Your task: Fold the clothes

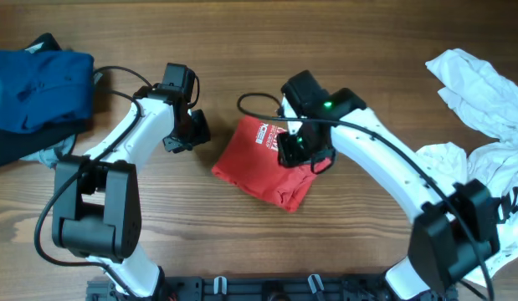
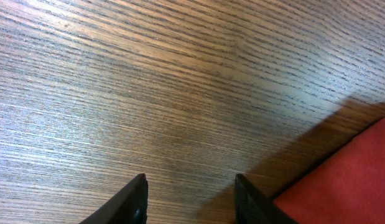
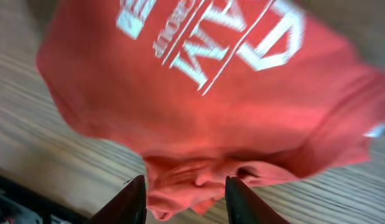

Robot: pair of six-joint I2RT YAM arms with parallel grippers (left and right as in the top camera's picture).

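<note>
Under right end effector [image 1: 295,150] | red T-shirt [image 1: 250,170] partly hidden | lettering [image 1: 264,133] partly covered

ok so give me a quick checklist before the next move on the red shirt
1. Red shirt folded into a compact packet: ok.
2. Its edges lying flat: not ok, one edge is bunched below the right gripper.
3. Left gripper open, empty, over bare table: ok.
4. Right gripper jaws apart above the shirt: ok; clear of the fabric: cannot tell.
5. White shirts folded: not ok, crumpled at the table's right side.
</note>
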